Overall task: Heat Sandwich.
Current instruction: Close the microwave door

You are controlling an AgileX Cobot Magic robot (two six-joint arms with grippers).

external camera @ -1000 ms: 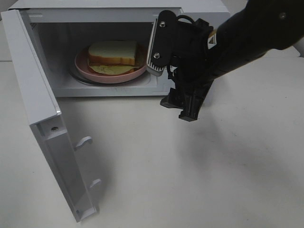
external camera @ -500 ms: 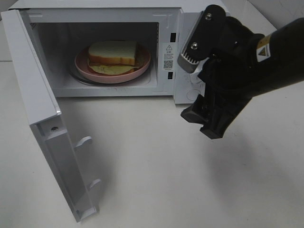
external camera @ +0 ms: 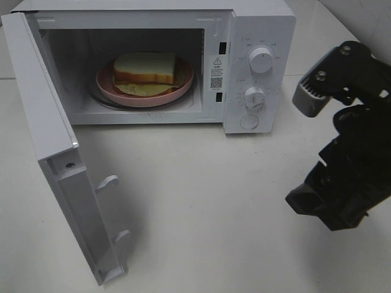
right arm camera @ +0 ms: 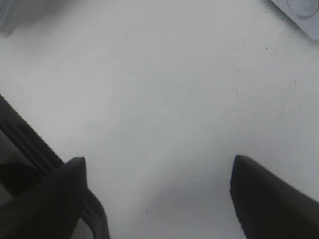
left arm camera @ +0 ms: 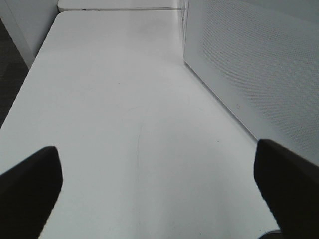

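Inside, the square sandwich (external camera: 145,68) tops a round glossy plate (external camera: 143,101).

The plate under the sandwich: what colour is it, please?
The plate is pink, best seen from exterior high.

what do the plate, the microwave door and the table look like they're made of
Plate: pink, smooth, with a soft sheen on the rim; plastic or glazed ceramic, the look leaves it open.
Microwave door: probably moulded plastic, white and matte, with latch hooks formed on its inner face.
Table: likely laminate, a flat, smooth, matte white top with faint scratches.
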